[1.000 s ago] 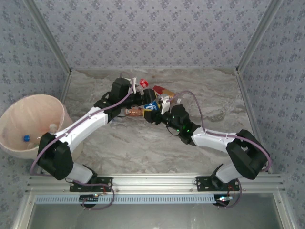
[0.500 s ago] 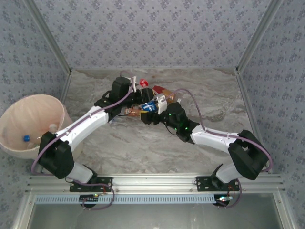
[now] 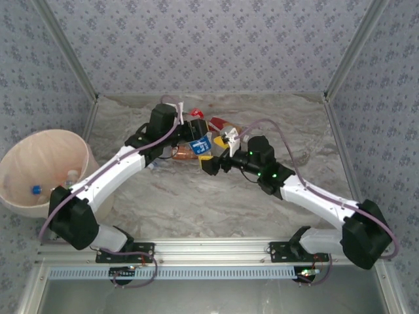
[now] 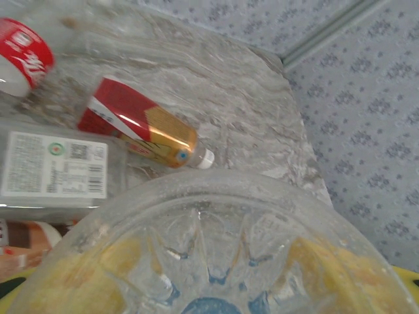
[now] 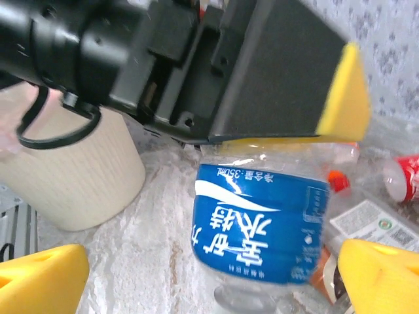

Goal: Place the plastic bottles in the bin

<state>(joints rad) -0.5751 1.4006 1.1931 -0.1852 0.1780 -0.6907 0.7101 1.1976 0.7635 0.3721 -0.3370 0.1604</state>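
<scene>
Left pincer [image 3: 195,133]: found pinching a blue-labelled bottle [image 5: 262,226] over the far middle of the desk [image 3: 196,203]. In the right wrist view, one of its yellow pads [image 5: 340,91] is pressed on the upper part of that bottle. In the left wrist view, the bottle's clear ribbed base is seen close up. The bottle is clear of the desk.

Right pincer [image 3: 211,165]: found spread wide, just beside the held bottle on its near right side. Its yellow fingertips [image 5: 39,275] are set well apart, and nothing is gripped.

Other bottles are noted lying on the desk beyond the held one:
- A red-and-gold bottle [image 4: 141,127] with a white cap is lying on its side.
- A white-labelled bottle [image 4: 55,163] is lying just beside it.
- A red-labelled bottle [image 4: 19,55] is lying farther off.

Bin [image 3: 78,154]: placed at the left edge of the desk, well apart from the pile. A blue-capped bottle [image 3: 36,190] and a clear bottle [image 3: 71,176] are recorded inside it.
</scene>
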